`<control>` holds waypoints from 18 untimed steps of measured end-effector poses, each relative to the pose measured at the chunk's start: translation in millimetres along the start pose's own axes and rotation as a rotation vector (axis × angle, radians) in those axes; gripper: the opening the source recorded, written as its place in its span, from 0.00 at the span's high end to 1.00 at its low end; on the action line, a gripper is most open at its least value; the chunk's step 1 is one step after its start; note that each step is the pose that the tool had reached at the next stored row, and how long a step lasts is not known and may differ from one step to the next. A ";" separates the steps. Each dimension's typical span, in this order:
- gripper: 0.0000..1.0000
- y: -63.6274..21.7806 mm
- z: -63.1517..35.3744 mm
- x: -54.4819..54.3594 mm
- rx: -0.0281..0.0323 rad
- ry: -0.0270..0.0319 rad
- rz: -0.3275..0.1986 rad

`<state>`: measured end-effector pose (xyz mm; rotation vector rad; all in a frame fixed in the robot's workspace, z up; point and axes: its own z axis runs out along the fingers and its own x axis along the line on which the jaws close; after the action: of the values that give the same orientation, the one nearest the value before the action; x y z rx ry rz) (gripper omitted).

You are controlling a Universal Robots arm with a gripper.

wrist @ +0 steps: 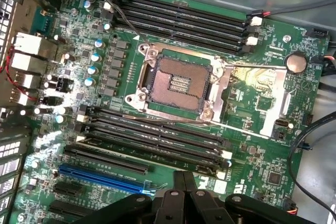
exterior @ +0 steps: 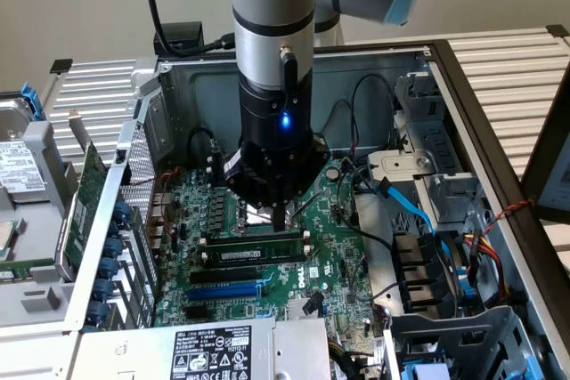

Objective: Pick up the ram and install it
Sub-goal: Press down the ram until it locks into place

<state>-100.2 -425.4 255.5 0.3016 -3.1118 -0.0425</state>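
**Fingers together above the seated stick**

My gripper (exterior: 280,216) hangs with its fingers pressed together, holding nothing, just above the ram (exterior: 254,253), a long thin dark-green circuit-board stick with a white label strip. The ram stands on edge in a long black slot of the green motherboard (exterior: 334,260), near the board's middle. White "DELL" lettering (exterior: 296,288) shows on the board. The grey power supply's white-and-black label (exterior: 211,351) is unreadable.

The ram (exterior: 254,251) looks like matt dark-green circuit board with a white paper label, the motherboard (wrist: 262,103) glossy green laminate, the computer case (exterior: 374,68) dull grey metal.
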 end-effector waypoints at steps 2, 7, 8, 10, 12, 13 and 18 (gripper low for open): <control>0.89 -0.3 1.7 -1.4 0.0003 -0.0014 0.004; 0.89 -1.5 7.2 -6.7 0.0009 -0.0054 0.012; 0.89 -1.7 7.8 -7.8 0.0011 -0.0059 0.013; 0.89 -2.1 9.2 -9.6 0.0012 -0.0068 0.015; 0.89 -2.3 11.0 -9.7 0.0012 -0.0075 0.017; 0.89 -2.4 12.2 -9.7 0.0013 -0.0077 0.018; 0.89 -2.7 18.5 -9.9 0.0024 -0.0135 0.022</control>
<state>-90.3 -425.7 236.9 0.2690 -3.1283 -0.0406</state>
